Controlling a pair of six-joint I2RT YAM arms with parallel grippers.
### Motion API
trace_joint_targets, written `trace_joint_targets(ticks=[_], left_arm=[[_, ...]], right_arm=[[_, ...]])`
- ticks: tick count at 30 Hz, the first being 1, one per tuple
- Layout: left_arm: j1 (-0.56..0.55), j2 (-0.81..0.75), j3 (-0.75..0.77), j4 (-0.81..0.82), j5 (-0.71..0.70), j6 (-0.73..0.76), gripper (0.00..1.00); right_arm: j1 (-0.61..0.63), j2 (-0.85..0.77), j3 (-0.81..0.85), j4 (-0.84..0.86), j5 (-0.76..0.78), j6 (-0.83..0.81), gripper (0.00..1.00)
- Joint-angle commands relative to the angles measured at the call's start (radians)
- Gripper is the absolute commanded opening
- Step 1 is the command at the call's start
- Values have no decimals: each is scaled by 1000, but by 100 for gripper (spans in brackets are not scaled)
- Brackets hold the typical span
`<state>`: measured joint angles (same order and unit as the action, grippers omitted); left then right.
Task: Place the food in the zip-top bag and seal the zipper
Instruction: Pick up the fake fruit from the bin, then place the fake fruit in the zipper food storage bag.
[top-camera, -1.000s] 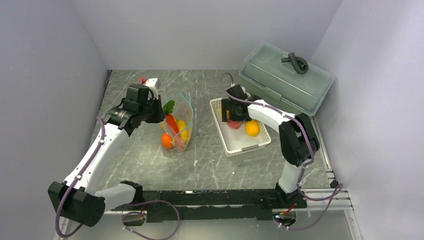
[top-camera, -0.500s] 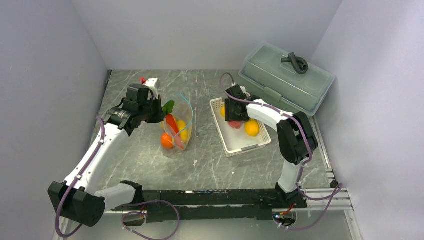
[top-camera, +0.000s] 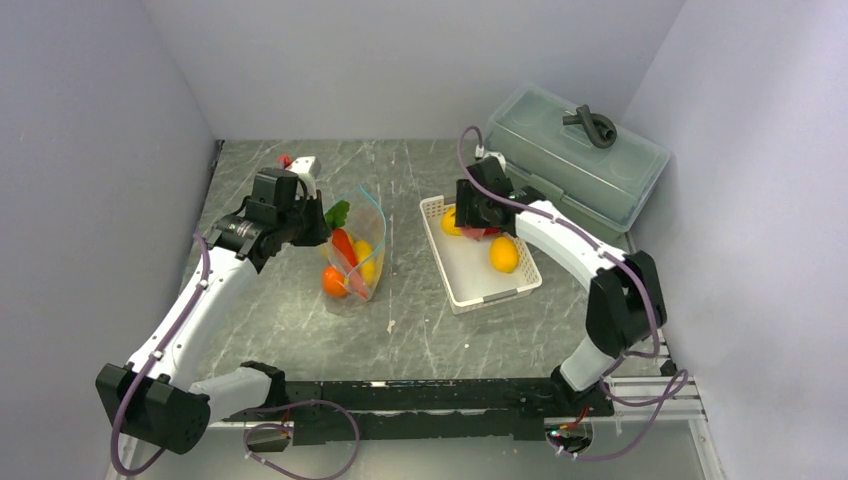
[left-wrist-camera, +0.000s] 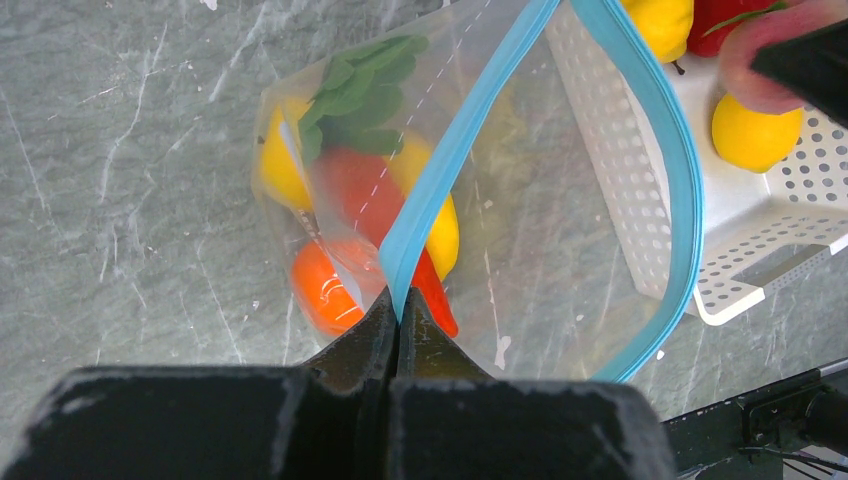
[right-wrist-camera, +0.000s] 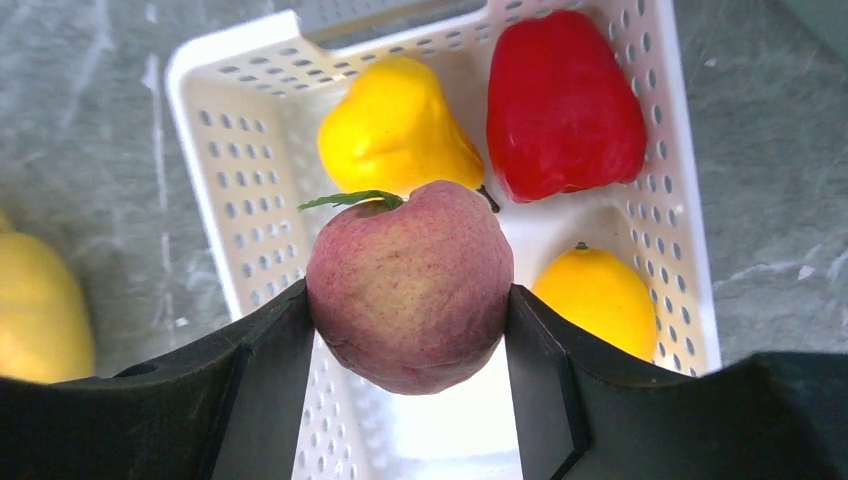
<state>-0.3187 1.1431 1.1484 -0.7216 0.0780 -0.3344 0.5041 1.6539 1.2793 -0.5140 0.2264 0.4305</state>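
My left gripper (top-camera: 318, 228) is shut on the teal zipper (left-wrist-camera: 450, 150) and holds the clear zip-top bag (top-camera: 358, 250) upright with its mouth open. Inside the bag lie a carrot (left-wrist-camera: 365, 90), an orange (left-wrist-camera: 320, 290) and a lemon (left-wrist-camera: 275, 165). My right gripper (top-camera: 478, 220) is shut on a pinkish peach (right-wrist-camera: 410, 290) and holds it above the far end of the white basket (right-wrist-camera: 230, 200). A red pepper, a yellow pepper and a yellow lemon (right-wrist-camera: 395, 130) (right-wrist-camera: 598, 300) remain in the basket.
A grey-green lidded box (top-camera: 575, 155) with a dark looped object (top-camera: 590, 125) on its lid stands at the back right, close behind the basket (top-camera: 470, 290). A small red and white item (top-camera: 300, 162) lies behind the left arm. Walls enclose three sides.
My right gripper has lifted out of the basket with the peach and moved slightly back. The left gripper and the bag have not moved.
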Motion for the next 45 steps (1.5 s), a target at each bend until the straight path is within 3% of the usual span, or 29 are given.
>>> trace_joint_targets(ticks=[1,11,21,30,45], left_arm=[[-3,-20,-4,30,-2,10,0],[-3,-16,-4,29,-4,9,0],[-3,-16,-4,29,-3,9,0],[-3,-17,-3,28,-1,9,0],[-3,-28,-4,31,13,9,0]], right_arm=[[-3,-109,20,7,-27,7,19],[19,-278,27,75,-220,-2,19],[88,-312,68,148,-447,-41,20],[279,-251,208,129,-365,-134,21],[368,-35,420,98,-338,-148,22]])
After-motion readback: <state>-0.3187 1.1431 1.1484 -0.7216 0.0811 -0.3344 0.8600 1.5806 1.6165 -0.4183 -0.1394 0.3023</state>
